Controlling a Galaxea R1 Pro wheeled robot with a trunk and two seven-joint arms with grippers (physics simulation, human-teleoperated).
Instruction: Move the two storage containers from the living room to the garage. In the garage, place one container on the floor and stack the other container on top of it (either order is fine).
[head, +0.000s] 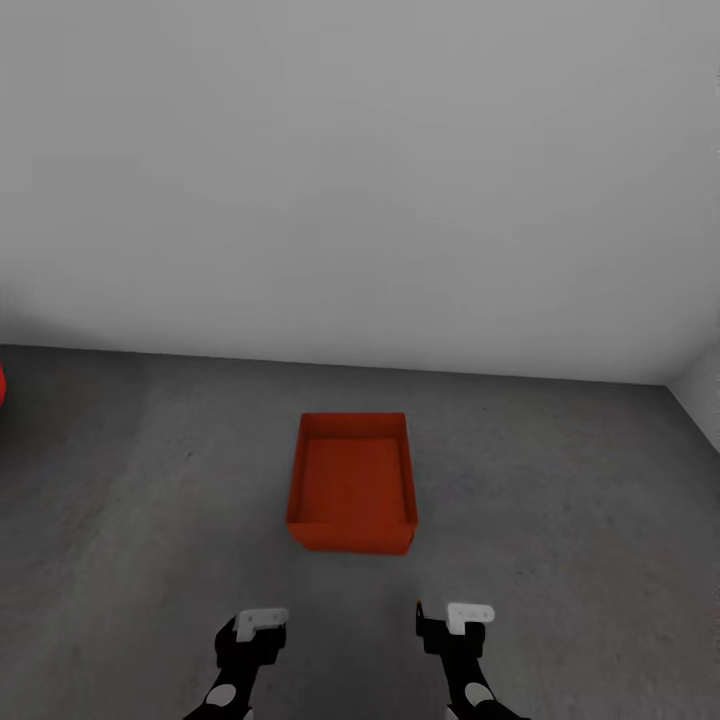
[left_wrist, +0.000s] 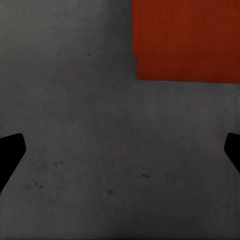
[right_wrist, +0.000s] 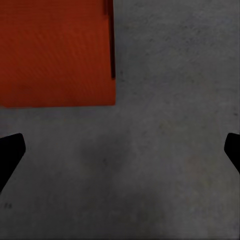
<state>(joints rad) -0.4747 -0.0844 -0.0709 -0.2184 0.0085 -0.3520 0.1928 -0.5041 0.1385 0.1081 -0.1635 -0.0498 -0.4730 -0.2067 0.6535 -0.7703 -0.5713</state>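
A: Start closest to the robot. What's there?

B: The two grippers, low in the head view. The left gripper (head: 258, 628) and the right gripper (head: 450, 622) hang side by side above the floor (head: 560, 520), apart from each other. In each wrist view the two dark fingertips sit at opposite edges of the picture with bare concrete between them, so both are spread wide and hold nothing. One left fingertip (left_wrist: 10, 155) and one right fingertip (right_wrist: 11, 152) show as black wedges.

A: And just past them?

B: A storage container (head: 352, 482), orange-red, open-topped, standing flat on the dark grey floor, its short near wall facing the robot. It lies ahead of the grippers and roughly between them, not touching either. I can make out one box shape; whether a second sits nested in it I cannot tell.

A: Do the wrist cameras catch it?

B: Yes, each sees a corner of it: the left wrist view (left_wrist: 185, 40) and the right wrist view (right_wrist: 55, 50).

A: Anything in the way?

B: Only mottled concrete lies between the grippers and the box.

A: Further back?

B: A pale grey wall (head: 360, 180) meets the floor behind the container, well apart from it. At the far left edge a small sliver of something red (head: 2, 385) shows, too little to identify. At the right a second wall (head: 705, 395) forms a corner.
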